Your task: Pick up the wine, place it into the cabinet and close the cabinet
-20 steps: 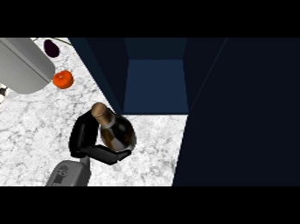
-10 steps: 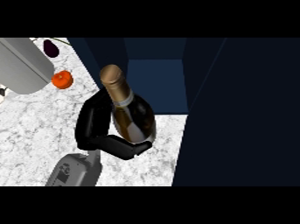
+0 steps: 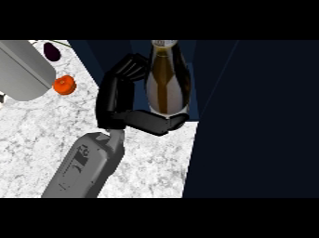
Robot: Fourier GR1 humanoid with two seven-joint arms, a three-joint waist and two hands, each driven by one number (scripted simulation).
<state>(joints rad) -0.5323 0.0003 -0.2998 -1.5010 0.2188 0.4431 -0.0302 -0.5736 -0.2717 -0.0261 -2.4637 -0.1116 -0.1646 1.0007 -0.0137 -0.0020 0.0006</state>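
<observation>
- The step in hand is the carry: the wine bottle (image 3: 167, 81) is off the marble counter (image 3: 38, 135) and held up in front of the dark blue cabinet (image 3: 258, 116), its neck pointing toward the top of the view
- The one hand (image 3: 124, 100) in view curls round the bottle, fingers (image 3: 129, 67) wrapped along its left side and the thumb (image 3: 155, 123) crossing under its base; from its place at the view's left I take it for the left hand, though I cannot be sure
- The other hand shows nowhere in the view
- The bottle lies over the lighter blue strip (image 3: 137, 51) that I judge to be the cabinet's opening; whether it is already inside or only before it cannot be told from this steep angle
- Placing and closing both seem not yet done
- The next move calls for setting the bottle down inside on its base, then opening the fingers and drawing the hand clear before the door is swung shut
- Well apart on the counter sit a small orange fruit (image 3: 65, 85), a dark purple thing (image 3: 51, 50) and a large grey cylinder (image 3: 10, 69), none in the way
</observation>
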